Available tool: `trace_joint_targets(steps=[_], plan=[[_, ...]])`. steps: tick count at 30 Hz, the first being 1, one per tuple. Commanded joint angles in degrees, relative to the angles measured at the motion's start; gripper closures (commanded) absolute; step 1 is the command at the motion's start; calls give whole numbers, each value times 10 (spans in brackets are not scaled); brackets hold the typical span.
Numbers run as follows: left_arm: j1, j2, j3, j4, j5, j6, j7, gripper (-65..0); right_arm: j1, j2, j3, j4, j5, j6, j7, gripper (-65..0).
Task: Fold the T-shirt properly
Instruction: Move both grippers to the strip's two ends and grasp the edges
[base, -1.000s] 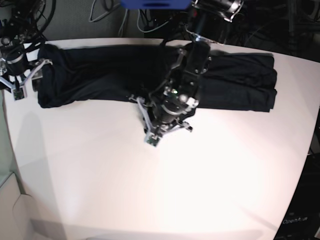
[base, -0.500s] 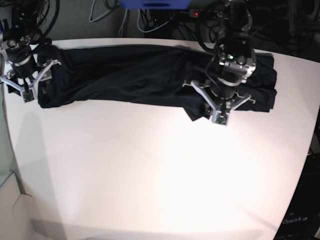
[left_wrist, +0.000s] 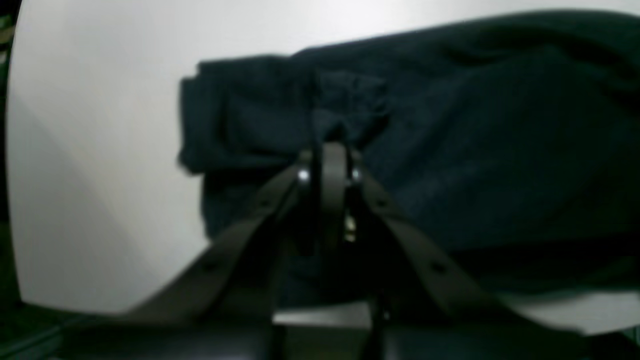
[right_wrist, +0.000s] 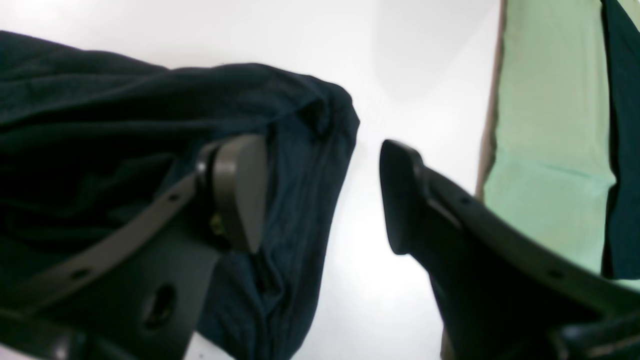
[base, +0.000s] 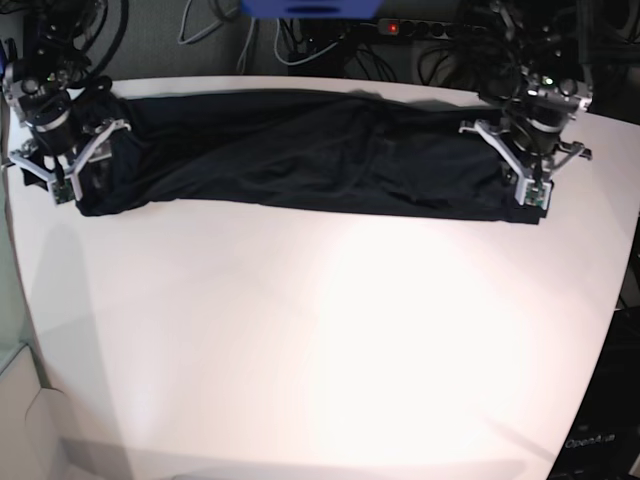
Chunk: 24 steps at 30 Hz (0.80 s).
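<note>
The black T-shirt (base: 300, 150) lies as one long band across the far side of the white table (base: 300, 340). At the band's right end, my left gripper (base: 533, 200) is raised well above the table. In the left wrist view its jaws (left_wrist: 327, 155) are shut, with puckered T-shirt fabric (left_wrist: 450, 140) pinched at the tips. My right gripper (base: 62, 190) is at the band's left end. It stands open (right_wrist: 317, 200), one finger (right_wrist: 235, 195) over the T-shirt (right_wrist: 125, 125), the other over bare table, with the cloth's edge between them.
Cables and dark equipment (base: 300, 40) crowd the area behind the table's far edge. The table's left edge is close beside the right gripper, with a green surface (right_wrist: 550, 125) beyond it. Bare tabletop spreads in front of the shirt.
My left arm swept from the shirt's middle to its right end, taking cloth with it; the band is about as long as before. My right gripper shifted slightly toward the shirt's middle.
</note>
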Motion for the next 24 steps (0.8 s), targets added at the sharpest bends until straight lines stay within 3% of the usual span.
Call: trace_joint_targets(steps=[1, 8, 16, 24], plan=[[0, -1, -10, 9, -3, -9, -11, 0, 2, 5, 3, 10, 6, -2, 10, -366], [-2, -7, -58, -42, -1, -45, -11, 0, 2, 5, 3, 10, 6, -2, 10, -366], [0, -7, -90, -103, 0, -46, -101, 0, 1, 5, 3, 11, 6, -2, 10, -366], [-14, -37, -105, -126, -3, -46, -106, 0, 1, 5, 3, 11, 6, -2, 10, -366]])
